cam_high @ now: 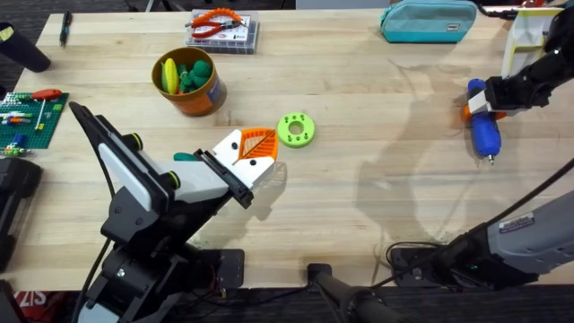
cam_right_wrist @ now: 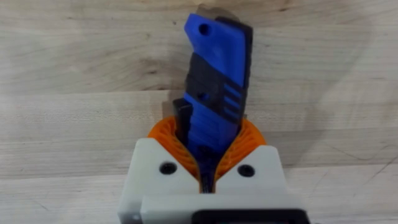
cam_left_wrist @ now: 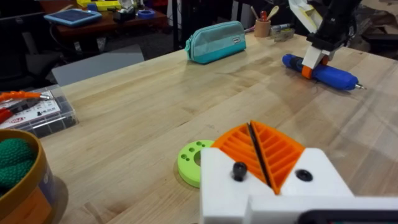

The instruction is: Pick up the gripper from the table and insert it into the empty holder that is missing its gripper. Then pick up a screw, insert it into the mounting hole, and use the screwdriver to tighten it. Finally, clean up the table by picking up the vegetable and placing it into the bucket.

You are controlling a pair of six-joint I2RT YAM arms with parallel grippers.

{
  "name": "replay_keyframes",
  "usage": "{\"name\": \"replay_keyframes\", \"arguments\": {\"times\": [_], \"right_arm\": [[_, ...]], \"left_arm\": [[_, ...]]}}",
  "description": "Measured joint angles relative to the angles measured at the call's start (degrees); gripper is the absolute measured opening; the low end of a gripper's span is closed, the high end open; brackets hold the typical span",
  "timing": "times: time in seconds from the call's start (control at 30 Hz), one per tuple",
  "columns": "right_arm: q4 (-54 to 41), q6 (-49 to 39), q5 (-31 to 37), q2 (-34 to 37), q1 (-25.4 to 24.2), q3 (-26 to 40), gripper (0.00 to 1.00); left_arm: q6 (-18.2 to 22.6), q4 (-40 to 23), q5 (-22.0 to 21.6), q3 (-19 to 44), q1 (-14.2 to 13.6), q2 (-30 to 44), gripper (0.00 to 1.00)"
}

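The blue-handled screwdriver point(cam_high: 485, 128) lies on the table point(cam_high: 377, 179) at the far right, its metal tip pointing toward the front. My right gripper point(cam_high: 475, 100) is shut on its handle point(cam_right_wrist: 217, 68). My left gripper point(cam_high: 260, 144) hovers near the table's middle, its orange pads point(cam_left_wrist: 273, 146) pressed together with nothing between them. The yellow-orange bucket point(cam_high: 199, 97) stands at the back left with green vegetable pieces point(cam_high: 193, 72) inside. A white part of my right arm shows at the back right edge. The loose gripper and the screw are out of view.
A lime-green ring point(cam_high: 295, 129) lies just beyond my left gripper. A teal pouch point(cam_high: 429, 20) and a parts case with orange pliers point(cam_high: 222, 31) sit along the back edge. A green board with small tools point(cam_high: 27, 117) lies at the left edge.
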Motion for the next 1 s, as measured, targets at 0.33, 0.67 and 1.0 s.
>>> {"name": "replay_keyframes", "arguments": {"times": [0.33, 0.67, 1.0], "right_arm": [[0.0, 0.2, -3.6, 0.0, -0.3, 0.0, 0.075], [-0.3, 0.3, -5.6, -0.1, -0.5, 0.0, 0.22], [-0.3, 0.4, -8.5, -0.3, 0.0, 0.0, 0.992]], "left_arm": [[-0.2, -0.7, 0.0, 0.0, 0.0, 0.0, 0.007], [-0.2, -0.7, 0.0, 0.0, 0.0, 0.0, 0.007], [-0.2, -0.7, 0.0, 0.0, 0.0, 0.0, 0.007]]}}
